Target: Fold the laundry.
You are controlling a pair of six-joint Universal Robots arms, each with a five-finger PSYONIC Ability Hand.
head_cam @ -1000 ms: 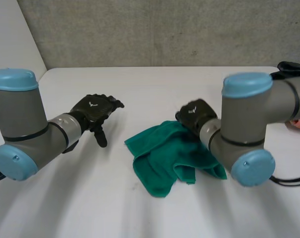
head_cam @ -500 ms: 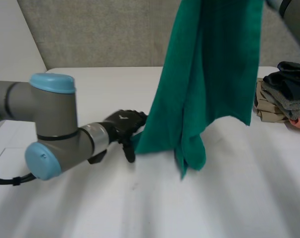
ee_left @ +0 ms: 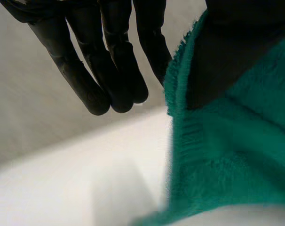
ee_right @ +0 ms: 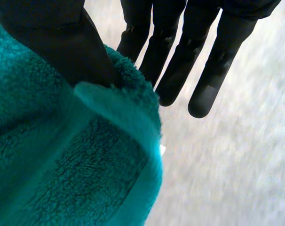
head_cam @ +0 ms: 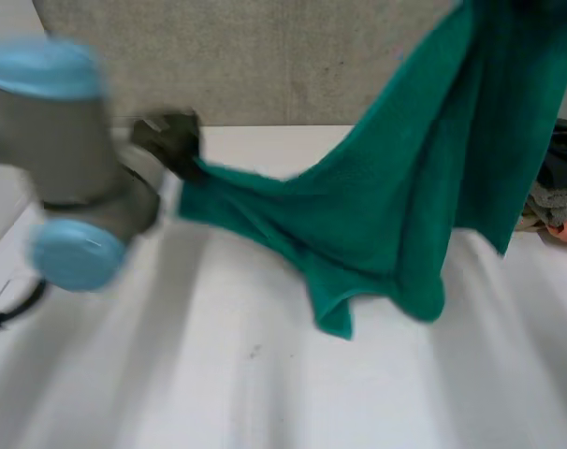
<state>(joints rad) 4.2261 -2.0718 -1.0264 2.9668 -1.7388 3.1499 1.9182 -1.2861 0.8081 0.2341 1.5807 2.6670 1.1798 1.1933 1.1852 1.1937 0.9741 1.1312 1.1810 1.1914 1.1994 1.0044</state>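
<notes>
Desk: the white desk sits under the work. I cannot tell whether the towel's lowest fold touches it.
Towel: the green terry towel lay crumpled on the desk earlier. Now it hangs stretched between both hands, slanting up to the right.
Pile: dark and beige clothes wait at the desk's right edge.
Left robot hand: it has come up and pinches the low corner's edge under its thumb.
Right robot hand: its thumb pinches the high corner.
Meaning: I judge the towel nearly opened out, with laying it flat next.
</notes>
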